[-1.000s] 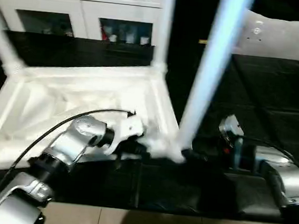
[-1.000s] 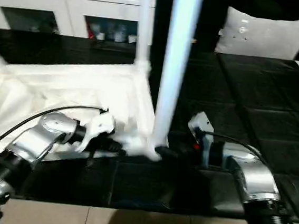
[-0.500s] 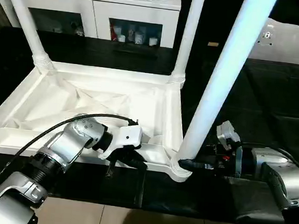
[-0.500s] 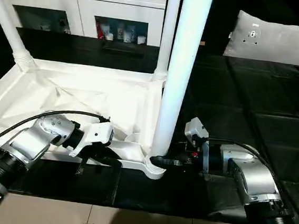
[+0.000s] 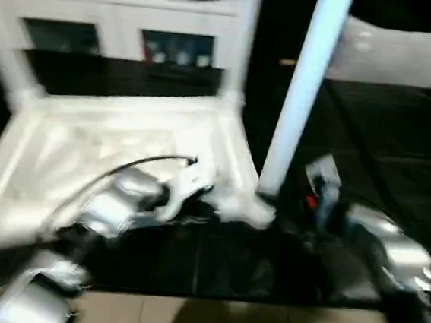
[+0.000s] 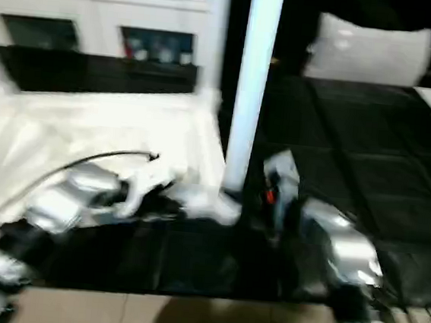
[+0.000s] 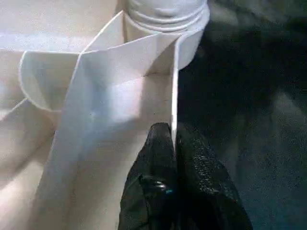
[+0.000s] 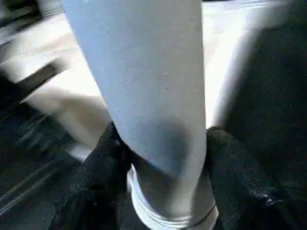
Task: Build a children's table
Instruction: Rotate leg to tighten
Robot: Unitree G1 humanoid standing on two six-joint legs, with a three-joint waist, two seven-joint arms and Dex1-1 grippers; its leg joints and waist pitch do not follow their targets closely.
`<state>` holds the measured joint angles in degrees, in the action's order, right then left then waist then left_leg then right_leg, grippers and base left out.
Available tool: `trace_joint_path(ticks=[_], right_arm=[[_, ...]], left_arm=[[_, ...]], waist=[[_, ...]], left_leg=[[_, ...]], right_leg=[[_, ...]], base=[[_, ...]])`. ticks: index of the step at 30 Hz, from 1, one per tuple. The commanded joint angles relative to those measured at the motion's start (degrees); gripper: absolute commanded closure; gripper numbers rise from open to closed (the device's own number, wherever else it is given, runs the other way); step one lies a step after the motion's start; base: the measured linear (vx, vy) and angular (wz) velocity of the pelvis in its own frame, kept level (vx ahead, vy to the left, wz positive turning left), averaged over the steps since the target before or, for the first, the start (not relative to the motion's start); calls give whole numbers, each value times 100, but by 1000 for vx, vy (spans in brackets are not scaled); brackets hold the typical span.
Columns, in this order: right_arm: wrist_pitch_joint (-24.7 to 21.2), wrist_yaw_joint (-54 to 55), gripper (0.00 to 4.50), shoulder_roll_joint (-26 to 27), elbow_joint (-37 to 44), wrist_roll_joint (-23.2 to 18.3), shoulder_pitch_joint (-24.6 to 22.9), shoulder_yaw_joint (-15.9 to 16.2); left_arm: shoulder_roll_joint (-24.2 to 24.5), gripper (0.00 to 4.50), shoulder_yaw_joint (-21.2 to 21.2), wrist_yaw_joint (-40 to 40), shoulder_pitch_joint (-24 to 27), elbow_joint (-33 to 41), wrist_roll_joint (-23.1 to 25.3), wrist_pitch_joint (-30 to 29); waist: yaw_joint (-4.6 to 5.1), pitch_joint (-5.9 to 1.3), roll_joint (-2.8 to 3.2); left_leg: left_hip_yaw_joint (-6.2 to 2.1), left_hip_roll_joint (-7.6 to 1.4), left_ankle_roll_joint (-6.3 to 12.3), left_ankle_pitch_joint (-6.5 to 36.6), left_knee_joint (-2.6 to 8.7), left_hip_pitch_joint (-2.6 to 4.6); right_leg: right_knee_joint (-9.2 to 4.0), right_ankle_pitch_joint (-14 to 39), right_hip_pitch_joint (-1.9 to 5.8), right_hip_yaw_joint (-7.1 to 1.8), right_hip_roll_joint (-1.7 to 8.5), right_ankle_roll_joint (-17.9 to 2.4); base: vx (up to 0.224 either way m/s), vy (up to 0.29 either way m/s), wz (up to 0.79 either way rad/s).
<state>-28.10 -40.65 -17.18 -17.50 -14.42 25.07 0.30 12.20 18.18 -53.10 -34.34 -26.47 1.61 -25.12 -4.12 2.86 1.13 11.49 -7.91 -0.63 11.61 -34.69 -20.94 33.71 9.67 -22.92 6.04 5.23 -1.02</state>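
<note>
The children's table top (image 5: 88, 134) lies upside down on the black work table, ribbed side up. A long white leg (image 5: 301, 101) stands in its near right corner socket (image 5: 253, 209). My right gripper (image 8: 163, 158) is shut on this leg just above the socket, with one black finger on each side. My left gripper (image 7: 172, 136) is shut on the thin rim (image 7: 173, 96) of the top, close to the same corner. Another leg (image 5: 246, 42) rises from the far right corner, and a blurred one (image 5: 3, 65) from the far left.
The black work table (image 5: 385, 147) stretches to the right of the top. A white cabinet with glass doors (image 5: 115, 14) stands behind it, and a pale cushion (image 5: 394, 53) lies at the back right. Tiled floor (image 5: 185, 319) runs along the near edge.
The head views have swung and blurred, so the camera has moved. Both grippers stay at the near right corner, the right one at the leg's base.
</note>
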Motion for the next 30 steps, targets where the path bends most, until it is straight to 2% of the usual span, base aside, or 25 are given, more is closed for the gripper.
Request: trace_joint_path(ticks=[1,2,4,6,7,8,12,14,15,16,21,24,26,29,30], right_arm=[[-122,721,247,319,-335,178,124,101],[-101,920,247,387,-410,238,158,76],[292,1245,247,537,-647,349,219,-21],[315,1218,195,595,-645,267,214,-132],[282,1216,195,623,-619,216,207,-197],[278,1142,184,641,-570,138,194,-255],[369,721,147,512,-342,-39,69,-255],[469,500,139,423,-297,-100,17,-228],[517,354,112,340,-267,-119,-19,-209],[542,274,112,282,-252,-119,-38,-202],[617,-805,60,-356,-53,-211,-164,-101],[538,-1461,38,-742,133,-245,-254,110],[395,-2083,17,-1090,301,-321,-332,287],[409,-2250,2,-1207,327,-305,-348,375],[562,-2399,2,-1301,316,-233,-366,478]], left_arm=[[-379,450,-175,604,-180,-93,-129,-170],[-490,450,-237,812,-215,-145,-112,-211],[-772,450,-331,1221,-274,-244,-64,-259],[-830,450,-318,1224,-260,-193,-39,-285],[-841,450,-304,1199,-248,-157,-26,-307],[-824,450,-266,1150,-231,-109,-10,-296],[-609,450,-131,911,-175,-47,16,-45],[-533,450,-91,789,-152,-31,-2,58],[-468,450,-66,686,-128,5,-17,93],[-422,450,-48,615,-111,32,-23,113],[76,450,147,-71,-23,105,30,488],[293,450,251,-457,-4,137,-2,652],[545,450,400,-984,40,203,-42,982],[650,450,467,-1210,65,263,-67,1050],[764,450,540,-1499,111,350,-125,1155]], waist=[[-11,-330,-82],[5,-334,-79],[23,-351,-95],[-1,-365,-104],[-10,-370,-99],[-12,-378,-68],[-37,-385,-74],[-44,-379,-76],[-50,-381,-75],[-56,-374,-79],[-99,-365,-71],[-126,-353,-60],[-162,-358,-83],[-186,-363,-68],[-205,-359,-68]], left_leg=[[-346,-549,-54,1416,473,46],[-337,-544,-26,1414,472,63],[-295,-514,89,1263,435,46],[-285,-513,227,1056,427,28],[-284,-521,321,941,427,18],[-283,-525,387,836,420,15],[-275,-534,528,704,409,8],[-278,-541,537,775,415,3],[-275,-543,521,787,414,14],[-277,-545,502,821,418,13],[-280,-555,464,962,430,35],[-287,-576,444,1016,445,42],[-281,-577,474,1032,435,50],[-275,-598,473,933,436,50],[-263,-597,443,949,430,59]], right_leg=[[-538,2603,251,-357,564,-790],[-552,2506,240,-360,555,-829],[-527,2205,258,-368,559,-945],[-501,1945,287,-376,559,-997],[-476,1767,297,-373,548,-1044],[-450,1579,302,-374,541,-1104],[-428,1363,313,-363,535,-1176],[-434,1465,317,-358,541,-1144],[-439,1492,312,-360,541,-1138],[-443,1567,314,-362,545,-1124],[-465,1773,304,-365,541,-1052],[-450,1759,295,-370,536,-1042],[-454,1799,298,-373,545,-1030],[-420,1659,281,-374,540,-1114],[-425,1664,269,-380,548,-1147]], base=[[0,0,0],[0,0,0],[0,0,0],[0,0,0],[0,0,0],[0,0,0],[0,0,0],[0,0,0],[0,0,0],[0,0,0],[0,0,0],[0,0,0],[0,0,0],[0,0,0],[0,0,0]])
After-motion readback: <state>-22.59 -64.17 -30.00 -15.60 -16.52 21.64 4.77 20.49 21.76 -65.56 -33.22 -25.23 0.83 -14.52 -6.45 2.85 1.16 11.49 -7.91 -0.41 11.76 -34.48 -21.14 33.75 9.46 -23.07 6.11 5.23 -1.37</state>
